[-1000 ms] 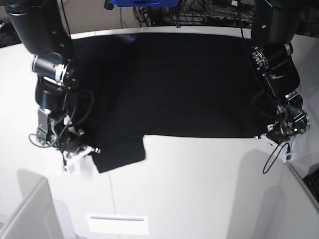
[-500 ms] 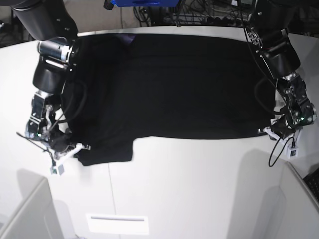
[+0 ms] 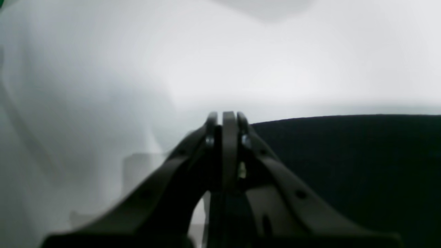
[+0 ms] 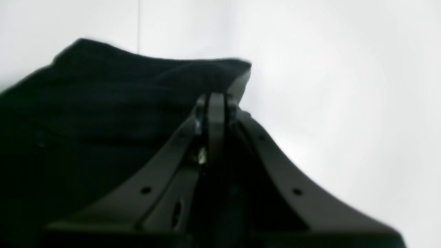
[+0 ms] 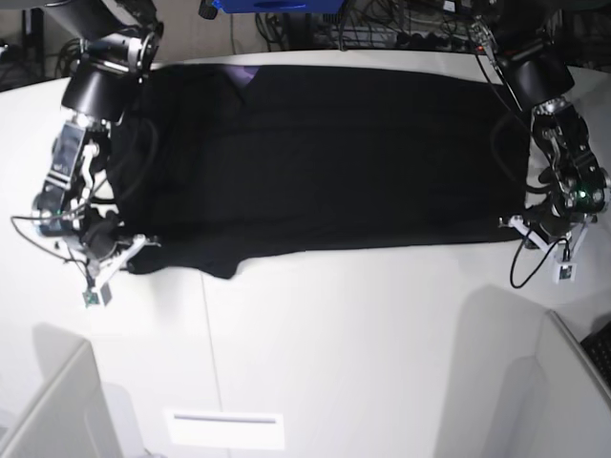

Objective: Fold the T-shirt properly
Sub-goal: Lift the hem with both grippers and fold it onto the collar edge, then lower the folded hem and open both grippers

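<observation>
Two grippers pinch cloth. Base view: T-shirt (image 5: pixel 325 162) spread out, near edge held up off white table (image 5: pixel 363 353), right gripper (image 5: pixel 129 250) and left gripper (image 5: pixel 514 227) at near corners. L wrist: jaws closed on hem. R wrist: jaws closed on sleeve corner.

The T-shirt (image 5: pixel 325 162) lies spread across the far half of the tabletop (image 5: pixel 363 353), its near hem running between my two arms. My right gripper (image 5: pixel 129 256) sits at the hem's corner on the base view's left, my left gripper (image 5: pixel 516 229) at the opposite corner, both raised above the tabletop.
</observation>
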